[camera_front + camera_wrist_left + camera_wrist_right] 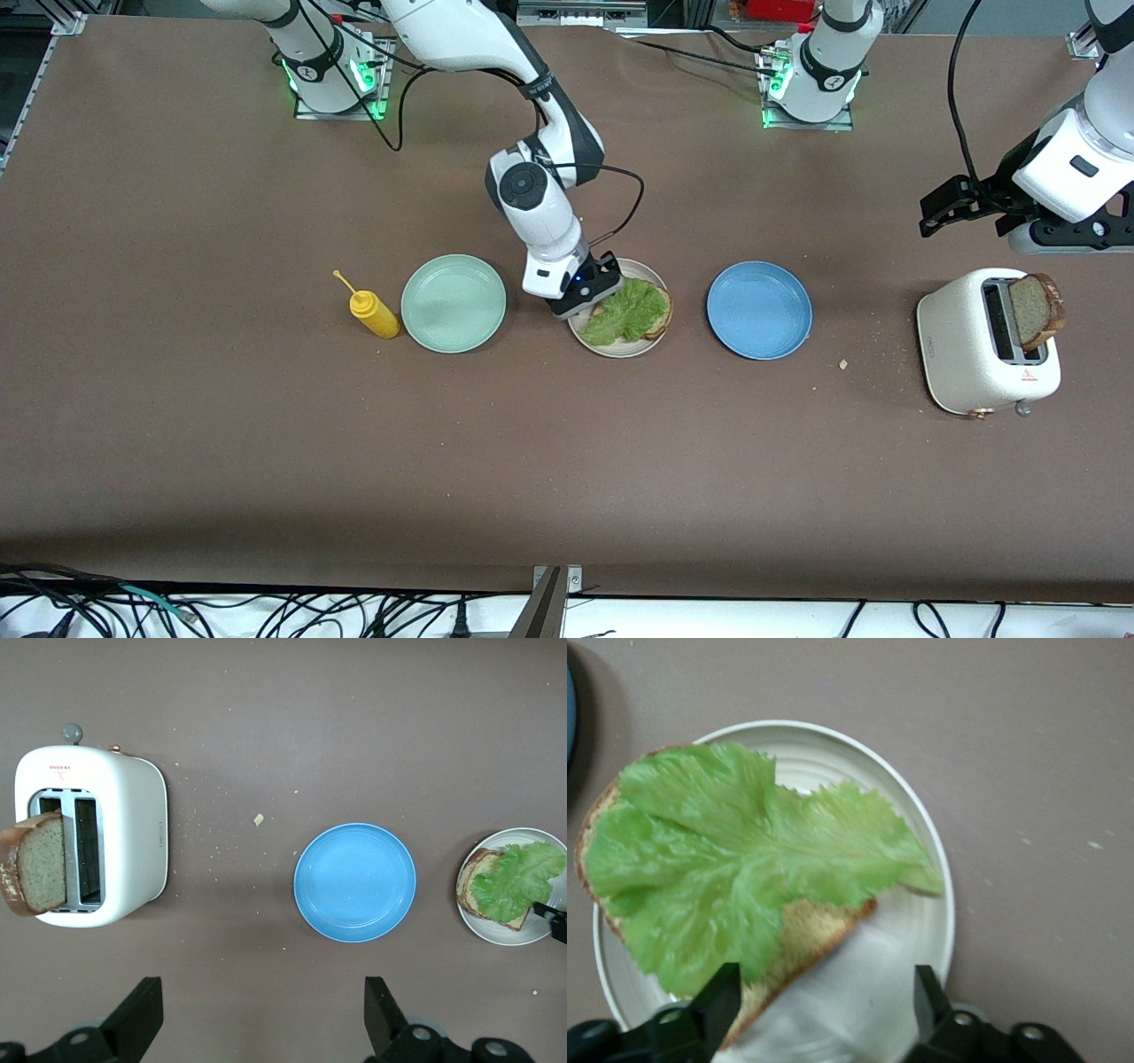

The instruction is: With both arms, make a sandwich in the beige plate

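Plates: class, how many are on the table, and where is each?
3, in one row. The green plate is farthest from the toaster, the beige plate sits in the middle holding bread and lettuce, and the blue plate is beside it, toward the toaster.

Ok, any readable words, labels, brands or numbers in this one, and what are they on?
None can be read.
Toaster: a small red mark with a line of red print beside the slots, too small to read.
Toaster, front view: the same red triangle mark, too blurred to read.
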Available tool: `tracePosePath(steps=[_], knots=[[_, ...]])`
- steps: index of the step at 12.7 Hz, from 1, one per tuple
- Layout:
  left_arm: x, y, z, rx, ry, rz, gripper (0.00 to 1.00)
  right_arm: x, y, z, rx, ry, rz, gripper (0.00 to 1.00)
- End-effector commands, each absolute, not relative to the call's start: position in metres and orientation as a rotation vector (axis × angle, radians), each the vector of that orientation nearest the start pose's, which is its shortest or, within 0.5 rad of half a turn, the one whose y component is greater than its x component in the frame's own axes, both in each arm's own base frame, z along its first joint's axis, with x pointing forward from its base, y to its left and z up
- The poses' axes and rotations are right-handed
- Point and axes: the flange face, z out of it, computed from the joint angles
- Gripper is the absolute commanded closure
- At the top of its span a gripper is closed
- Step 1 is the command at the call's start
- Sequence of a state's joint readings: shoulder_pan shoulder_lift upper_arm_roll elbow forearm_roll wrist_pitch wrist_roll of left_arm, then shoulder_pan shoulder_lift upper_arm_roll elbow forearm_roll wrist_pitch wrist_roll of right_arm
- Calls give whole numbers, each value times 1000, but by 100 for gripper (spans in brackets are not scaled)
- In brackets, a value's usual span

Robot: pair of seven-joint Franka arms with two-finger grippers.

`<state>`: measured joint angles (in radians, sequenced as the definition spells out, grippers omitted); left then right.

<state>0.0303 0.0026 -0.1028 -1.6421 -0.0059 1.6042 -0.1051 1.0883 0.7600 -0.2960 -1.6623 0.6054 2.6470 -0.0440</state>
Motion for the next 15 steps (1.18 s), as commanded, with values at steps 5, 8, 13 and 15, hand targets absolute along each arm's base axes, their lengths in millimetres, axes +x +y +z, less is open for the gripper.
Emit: tracePosePath(steps=[5,8,13,15], knots=[[551,-37,597,-3121,-50,89,0,503,370,299,-2787,-401,-30,0],[547,-41,594,-3123,-41,135,0,531,281,352,-2842,-393,130,0],[546,-42,584,-3123,-21,188,0,551,157,449,-2962,-378,167,0],[547,-41,582,-3123,-19,193,0,547,133,494,-3004,-387,194,0]])
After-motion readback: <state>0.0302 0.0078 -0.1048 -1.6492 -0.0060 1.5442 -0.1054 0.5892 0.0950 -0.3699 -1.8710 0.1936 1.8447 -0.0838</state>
